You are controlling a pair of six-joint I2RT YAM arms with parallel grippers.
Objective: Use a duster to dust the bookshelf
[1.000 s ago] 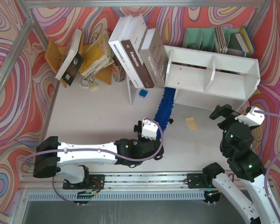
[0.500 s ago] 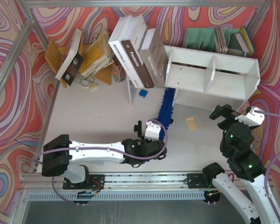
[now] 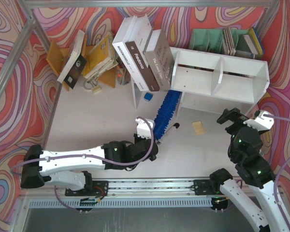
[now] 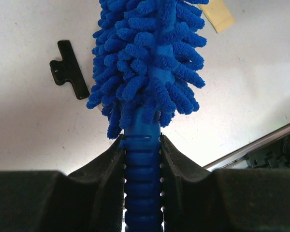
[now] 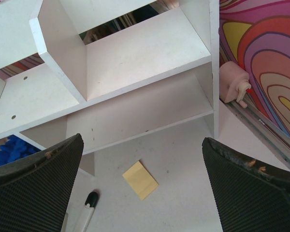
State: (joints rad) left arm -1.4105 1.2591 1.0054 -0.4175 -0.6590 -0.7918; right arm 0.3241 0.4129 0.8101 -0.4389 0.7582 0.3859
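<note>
Left gripper (image 4: 141,145) was clamped tight on the blue handle of the duster (image 4: 145,63), whose fluffy head slanted across the table (image 3: 101,116), tip just beside the left end of the bookshelf (image 3: 232,65). Right gripper (image 5: 142,174) gaped wide and empty, facing the bookshelf.

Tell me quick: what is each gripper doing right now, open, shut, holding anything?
Left gripper: shut on the duster, at its handle.
Right gripper: open, holding nothing, facing the bookshelf.

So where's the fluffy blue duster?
The duster is mid-table in the top view, held by the left pincer, its fluffy tip beside the bookshelf's left end.
</note>
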